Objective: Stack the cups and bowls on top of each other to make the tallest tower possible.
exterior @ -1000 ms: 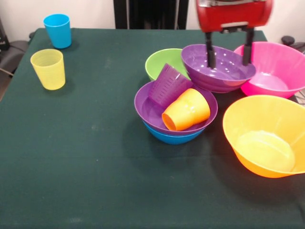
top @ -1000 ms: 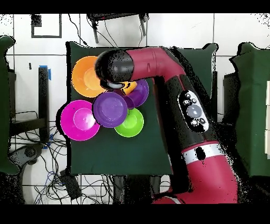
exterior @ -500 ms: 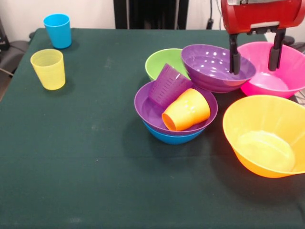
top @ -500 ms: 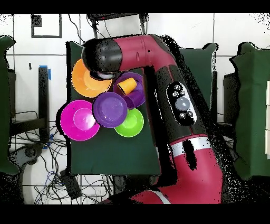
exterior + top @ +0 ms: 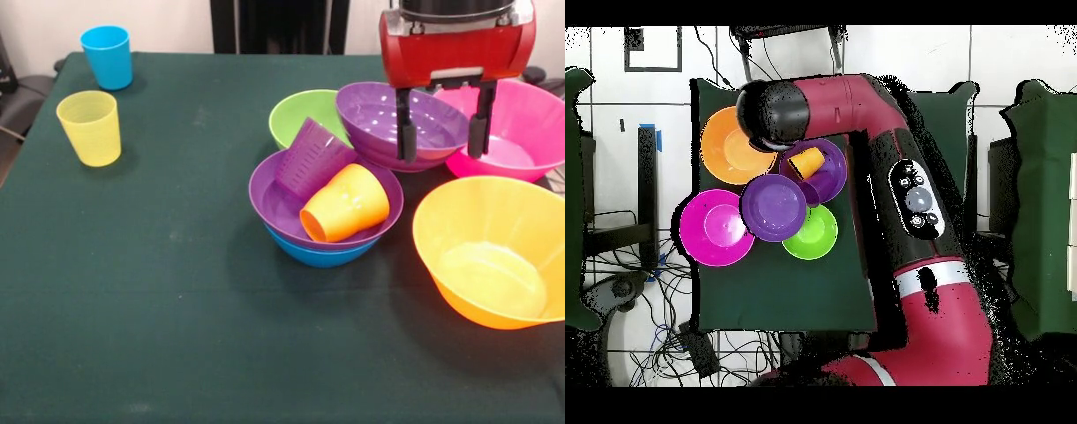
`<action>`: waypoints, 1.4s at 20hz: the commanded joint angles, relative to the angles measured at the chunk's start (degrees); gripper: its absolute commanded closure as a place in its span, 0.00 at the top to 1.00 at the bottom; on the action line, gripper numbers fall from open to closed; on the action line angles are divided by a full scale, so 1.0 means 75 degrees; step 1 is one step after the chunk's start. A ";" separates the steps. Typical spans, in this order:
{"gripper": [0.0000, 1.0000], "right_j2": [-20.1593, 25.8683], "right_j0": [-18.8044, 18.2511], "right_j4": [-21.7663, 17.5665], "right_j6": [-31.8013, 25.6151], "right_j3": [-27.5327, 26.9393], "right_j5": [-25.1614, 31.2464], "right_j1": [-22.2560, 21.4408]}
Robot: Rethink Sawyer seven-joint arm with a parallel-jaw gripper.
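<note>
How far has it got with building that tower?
Only a start. Done: a purple bowl sits nested in the blue bowl, with the purple cup and orange cup lying tipped inside. In hand: nothing; the open gripper hangs by the second purple bowl. Left: four bowls, plus the yellow cup and blue cup.

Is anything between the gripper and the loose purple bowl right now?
Nothing visible. The open gripper hangs at the near rim of the purple bowl, with no object in between. The pink bowl sits close beside it.
</note>
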 commanded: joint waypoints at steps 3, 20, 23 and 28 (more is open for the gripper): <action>1.00 -0.0431 -0.0183 -0.0524 0.0180 0.1472 -0.1705 0.0260; 1.00 -0.0707 0.0182 0.0108 0.0018 0.0105 -0.0212 0.0755; 1.00 -0.0790 0.0216 0.0058 0.0018 0.0088 -0.0105 0.0668; 1.00 -0.0813 0.0445 0.0084 -0.0322 -0.0984 0.1461 0.0562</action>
